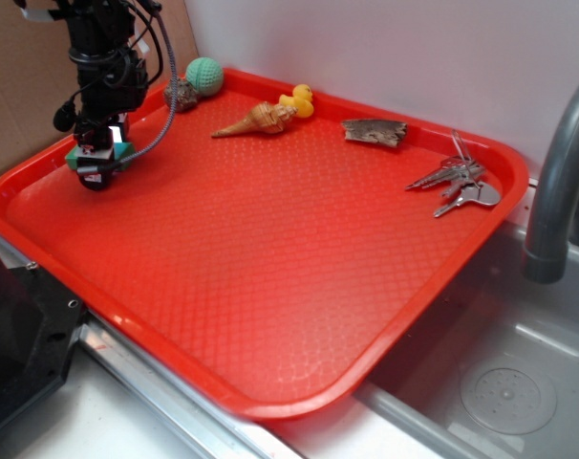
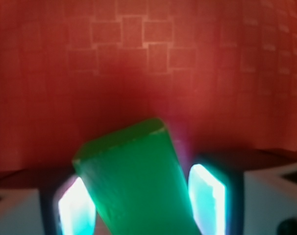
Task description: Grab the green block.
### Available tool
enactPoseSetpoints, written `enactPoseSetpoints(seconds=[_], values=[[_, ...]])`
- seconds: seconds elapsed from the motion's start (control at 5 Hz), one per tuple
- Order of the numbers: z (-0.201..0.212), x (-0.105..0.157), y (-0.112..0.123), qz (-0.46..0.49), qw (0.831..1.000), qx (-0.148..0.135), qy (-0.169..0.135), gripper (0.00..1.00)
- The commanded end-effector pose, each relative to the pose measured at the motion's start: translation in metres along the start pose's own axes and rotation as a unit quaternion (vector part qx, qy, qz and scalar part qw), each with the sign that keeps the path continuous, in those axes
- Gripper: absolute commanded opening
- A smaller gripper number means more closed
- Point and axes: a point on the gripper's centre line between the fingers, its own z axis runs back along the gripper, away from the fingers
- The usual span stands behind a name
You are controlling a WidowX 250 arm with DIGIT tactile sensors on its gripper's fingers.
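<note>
At about ten o'clock on the red tray (image 1: 270, 277), the hand (image 1: 96, 163) is pinching the green block (image 2: 138, 181) between its two pads (image 2: 210, 196), the block sitting tilted in the grip. A knitted ball (image 1: 204, 75), seashell (image 1: 256, 120) and keys (image 1: 460, 182) lie well apart along the far edge.

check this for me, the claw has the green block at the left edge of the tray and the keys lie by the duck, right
Not quite. The keys lie alone near the tray's right edge, far from the duck; the shell is what lies by the duck, as the exterior view shows. The rest holds: the claw has the green block at the left edge.
</note>
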Motion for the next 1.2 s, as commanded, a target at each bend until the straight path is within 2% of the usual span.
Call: enactPoseSetpoints(seconds=[0.0,0.2,0.4,0.6,0.8,1.0], values=[[0.041,0.012,-0.008,0.118,0.993,0.010,-0.004,0.00],[0.096,0.026,-0.044,0.254,0.965,0.053,-0.043,0.00],[0.153,0.040,-0.074,0.367,0.927,0.038,-0.070,0.00],[0.197,0.046,-0.088,0.421,0.904,-0.003,-0.072,0.00],[0.221,0.051,-0.104,0.441,0.894,-0.048,-0.065,0.00],[0.231,0.049,-0.120,0.423,0.901,-0.073,-0.065,0.00]])
